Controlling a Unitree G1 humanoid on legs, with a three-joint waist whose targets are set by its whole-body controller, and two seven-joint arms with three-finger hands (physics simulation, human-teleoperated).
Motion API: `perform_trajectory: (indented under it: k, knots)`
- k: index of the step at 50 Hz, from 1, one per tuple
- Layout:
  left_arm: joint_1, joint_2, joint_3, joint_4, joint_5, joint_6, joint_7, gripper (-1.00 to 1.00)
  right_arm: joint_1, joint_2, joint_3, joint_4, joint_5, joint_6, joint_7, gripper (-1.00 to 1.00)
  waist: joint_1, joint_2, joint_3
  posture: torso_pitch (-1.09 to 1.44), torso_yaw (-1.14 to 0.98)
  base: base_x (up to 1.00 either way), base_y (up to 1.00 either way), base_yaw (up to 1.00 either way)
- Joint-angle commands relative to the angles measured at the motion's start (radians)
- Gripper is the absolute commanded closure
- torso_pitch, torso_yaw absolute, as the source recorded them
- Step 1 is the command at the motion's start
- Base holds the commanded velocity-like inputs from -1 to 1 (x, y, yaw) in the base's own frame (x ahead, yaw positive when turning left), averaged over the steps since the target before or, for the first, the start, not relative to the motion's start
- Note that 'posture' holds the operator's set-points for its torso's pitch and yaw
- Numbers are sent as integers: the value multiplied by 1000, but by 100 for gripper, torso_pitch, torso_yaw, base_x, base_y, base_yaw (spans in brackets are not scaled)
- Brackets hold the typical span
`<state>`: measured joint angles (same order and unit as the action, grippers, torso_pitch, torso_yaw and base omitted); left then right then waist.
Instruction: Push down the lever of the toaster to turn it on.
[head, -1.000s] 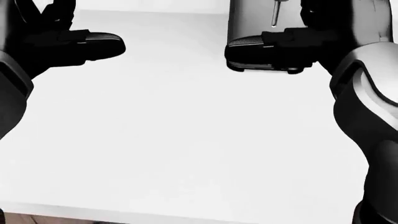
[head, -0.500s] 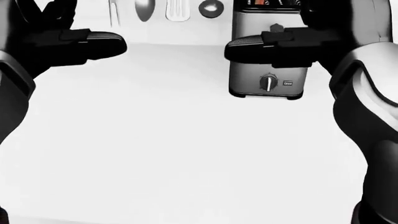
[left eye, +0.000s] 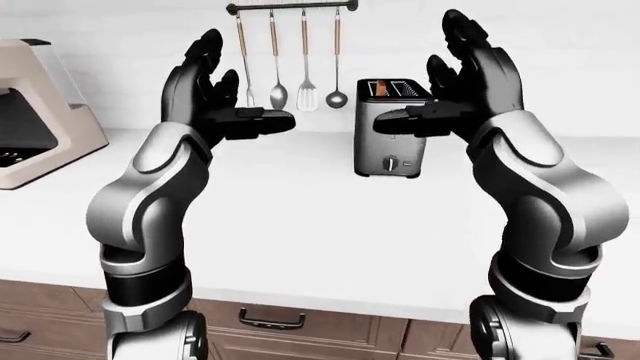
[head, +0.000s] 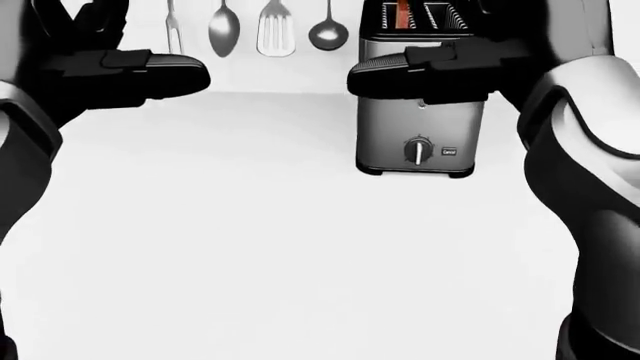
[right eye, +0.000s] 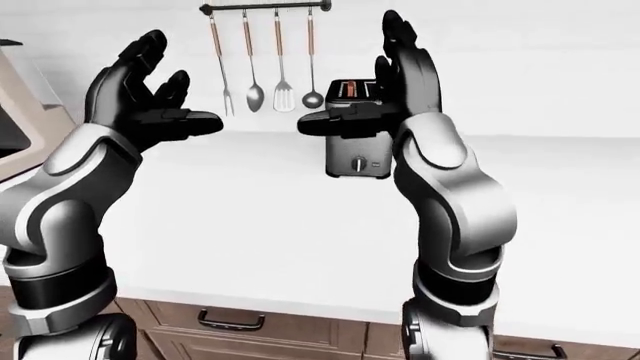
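On the white counter (left eye: 300, 225) stood the toaster (left eye: 392, 142), upright, knob facing the robot, something orange in one slot. Right hand (left eye: 470, 82) was raised just before the toaster's upper part, fingers spread, thumb crossing it; contact unclear. Left hand (left eye: 215, 94) was well left of the toaster, fingers apart, holding nothing. Utensils (left eye: 290, 64) hung left of the toaster.

Toaster (left eye: 391, 139): brushed metal body, satin sheen, w/ dark top. Bench (left eye: 330, 225): smooth matt white. Both hands, left hand (left eye: 215, 101) & right hand (left eye: 465, 86): matt black, plastic-looking; forearms glossy grey. Hanging utensils (left eye: 292, 71): shiny metal w/ wood-tone handles. Drawers (left eye: 270, 330) below: brown wood, dark metal pulls.
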<state>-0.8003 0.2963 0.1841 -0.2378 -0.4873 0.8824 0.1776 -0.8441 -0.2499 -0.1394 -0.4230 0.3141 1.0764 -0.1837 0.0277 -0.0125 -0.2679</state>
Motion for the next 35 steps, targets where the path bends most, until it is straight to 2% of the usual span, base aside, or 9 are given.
perform_trajectory:
  k: [1, 11, 24, 35]
  knots:
    - [-35, 9, 9, -24, 2, -28, -1, -100, -38, -4, 4, 3, -22, -29, 11, -100, 0, -1, -12, -38, 0, 0, 0, 0]
    - [-38, 14, 15, -20, -5, -29, 4, -100, -64, 20, 47, 80, -124, -37, 77, -100, -1, 2, -10, -38, 0, 0, 0, 0]
    - [-36, 15, 15, -27, -6, -26, 9, -100, 9, 68, 36, 163, -180, -145, 119, -100, -1, 4, -12, -38, 0, 0, 0, 0]
    - [-40, 16, 17, -26, -3, -22, 7, -100, -19, 79, 43, 261, -191, -197, 125, -100, -4, 8, -14, -38, 0, 0, 0, 0]
